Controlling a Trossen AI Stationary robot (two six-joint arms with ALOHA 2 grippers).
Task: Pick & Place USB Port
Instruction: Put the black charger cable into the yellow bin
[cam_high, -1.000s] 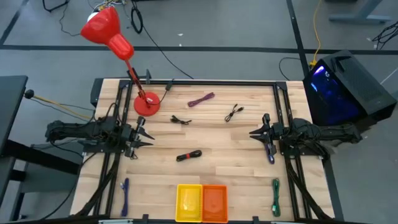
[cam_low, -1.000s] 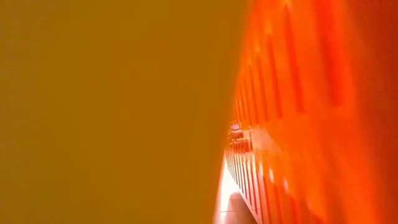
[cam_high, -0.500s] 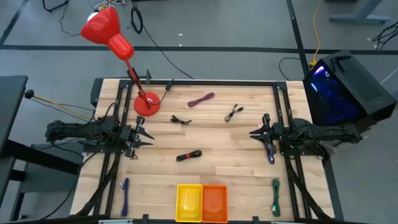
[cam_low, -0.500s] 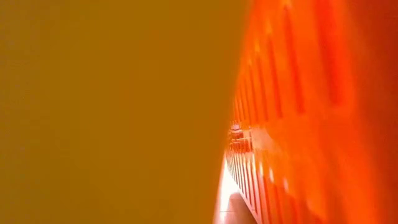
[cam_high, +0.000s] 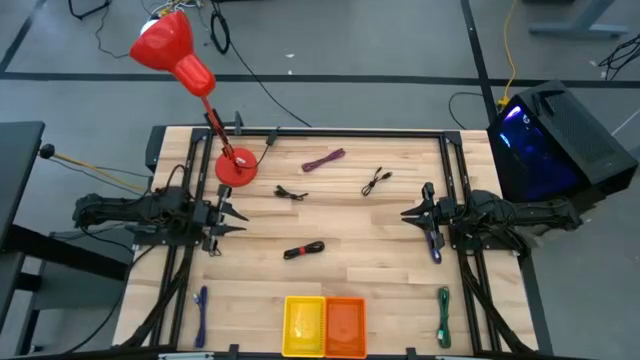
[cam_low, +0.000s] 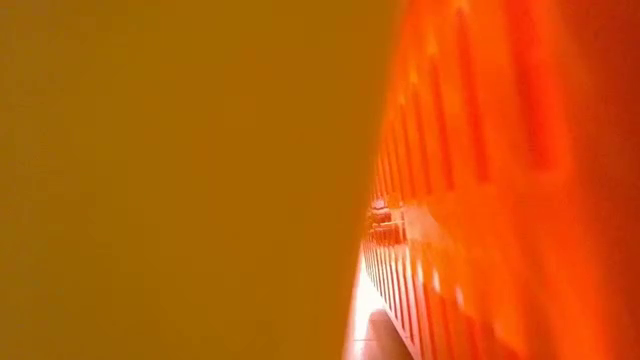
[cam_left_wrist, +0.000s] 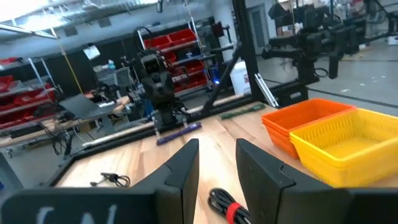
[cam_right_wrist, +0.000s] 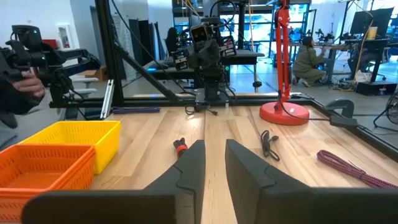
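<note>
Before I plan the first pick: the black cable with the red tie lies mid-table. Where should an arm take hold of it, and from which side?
Probably best to grip the black cable at its red tie, where the strands are bundled tight. It lies flat on the table with bare wood around it, so come straight down with the fingers astride the bundle's short width. The left gripper looks nearer than the right gripper; both are open.

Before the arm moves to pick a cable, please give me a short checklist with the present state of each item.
1. Left gripper open and empty: ok, fingers apart.
2. Right gripper open and empty: ok.
3. Black cable with red band lies free on the table, between both grippers: ok.
4. Yellow basket and orange basket empty: ok, as far as the high view shows.
5. Low view usable: not ok, baskets fill it.
6. Red lamp away from that cable: ok.
</note>
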